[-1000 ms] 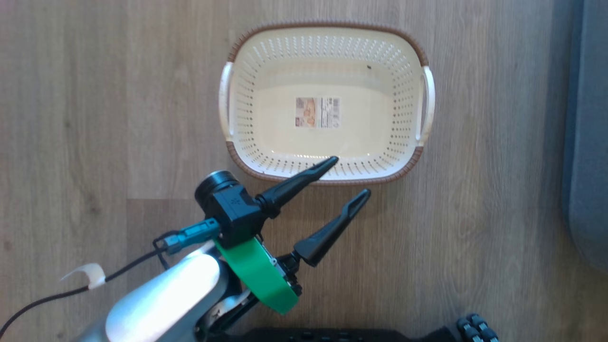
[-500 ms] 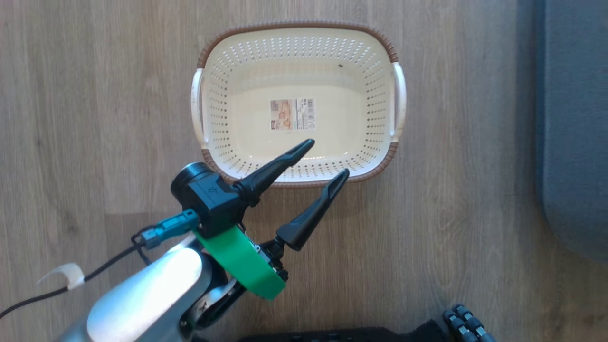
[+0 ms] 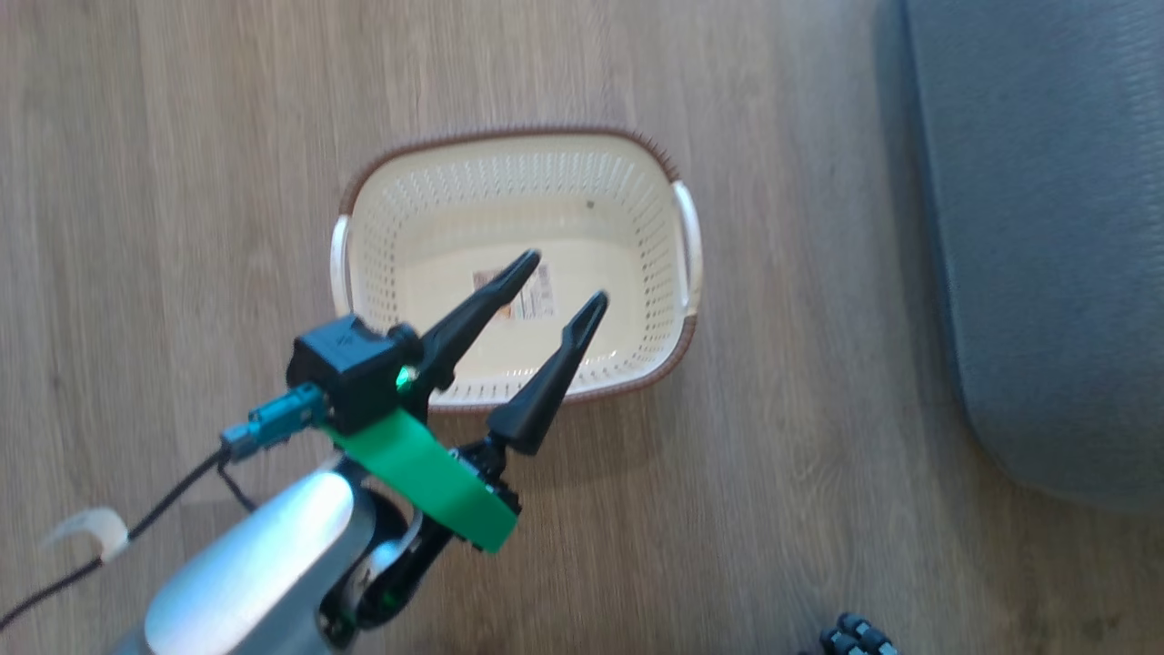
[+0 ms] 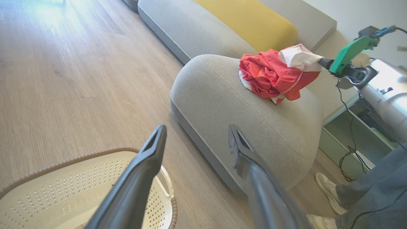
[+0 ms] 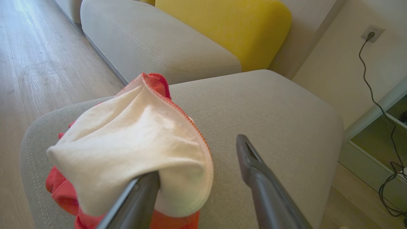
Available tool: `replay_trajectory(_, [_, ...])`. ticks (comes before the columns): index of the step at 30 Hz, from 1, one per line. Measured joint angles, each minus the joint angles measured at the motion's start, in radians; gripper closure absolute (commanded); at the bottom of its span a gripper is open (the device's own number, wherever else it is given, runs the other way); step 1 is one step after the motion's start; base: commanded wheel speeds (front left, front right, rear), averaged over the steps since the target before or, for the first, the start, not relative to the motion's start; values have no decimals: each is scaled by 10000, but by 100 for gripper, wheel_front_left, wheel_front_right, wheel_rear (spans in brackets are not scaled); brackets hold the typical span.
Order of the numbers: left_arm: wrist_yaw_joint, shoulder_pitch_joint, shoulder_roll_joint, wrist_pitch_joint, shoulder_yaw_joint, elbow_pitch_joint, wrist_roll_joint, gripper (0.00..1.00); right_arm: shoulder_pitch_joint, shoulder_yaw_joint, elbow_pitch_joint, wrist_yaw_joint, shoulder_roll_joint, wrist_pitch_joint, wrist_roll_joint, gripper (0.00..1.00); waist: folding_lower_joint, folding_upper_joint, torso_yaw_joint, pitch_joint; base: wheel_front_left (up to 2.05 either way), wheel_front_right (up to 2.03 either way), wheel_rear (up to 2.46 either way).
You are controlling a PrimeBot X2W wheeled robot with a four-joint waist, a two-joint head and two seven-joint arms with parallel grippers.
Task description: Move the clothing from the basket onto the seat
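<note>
Grey fabric sofa seat (image 4: 254, 127) flanks wood-plank floor (image 3: 182, 182); a person's jeans-clad legs (image 4: 375, 190) stand by it. Cream perforated plastic basket (image 3: 637, 182) on the floor (label sticker (image 3: 543, 298) exposed). Left gripper (image 3: 562, 280) angled over it, fingers apart. I see red-and-white jersey clothing (image 4: 270, 76) heaped on the seat; right gripper (image 5: 195, 159) spread, white panel draped over one finger.

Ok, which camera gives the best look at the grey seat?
The left wrist view: nearly the whole seat appears, rounded corners, stitching, and the clothing bunched on top. The right wrist view shows its top close up, partly behind the clothing; the head view catches its edge at the right.
</note>
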Motion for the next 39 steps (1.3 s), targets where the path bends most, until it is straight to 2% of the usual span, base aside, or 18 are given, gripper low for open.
replay_trajectory(7, [374,932,56,-119,322,98,-236,0,2025,345,-1338,0,240,96,1398,0,0,0,-313,-1087,0,0,0])
replay_trajectory(14, [499,1088,117,-161,441,27,-305,0,3361,155,-2000,0,619,326,1572,0,0,0,-329,-1704,0,0,0])
replay_trajectory(19, [614,1188,50,-165,523,127,-307,0,3542,729,-2685,0,876,132,1572,0,0,0,-77,-2086,0,0,0])
replay_trajectory(26, [809,1823,-52,-251,1057,431,-489,0,3877,2130,-3866,0,1553,92,1576,0,-1,0,503,-2594,0,0,0])
replay_trajectory(32, [832,2221,-29,-280,1981,842,-491,0,4676,3394,-4500,0,1996,150,1670,0,-1,0,1397,-3045,0,0,0])
replay_trajectory(39, [738,2760,0,-284,3099,1490,-297,0,5510,4658,-4886,0,2167,-69,1689,0,-1,0,2567,-3530,0,0,0])
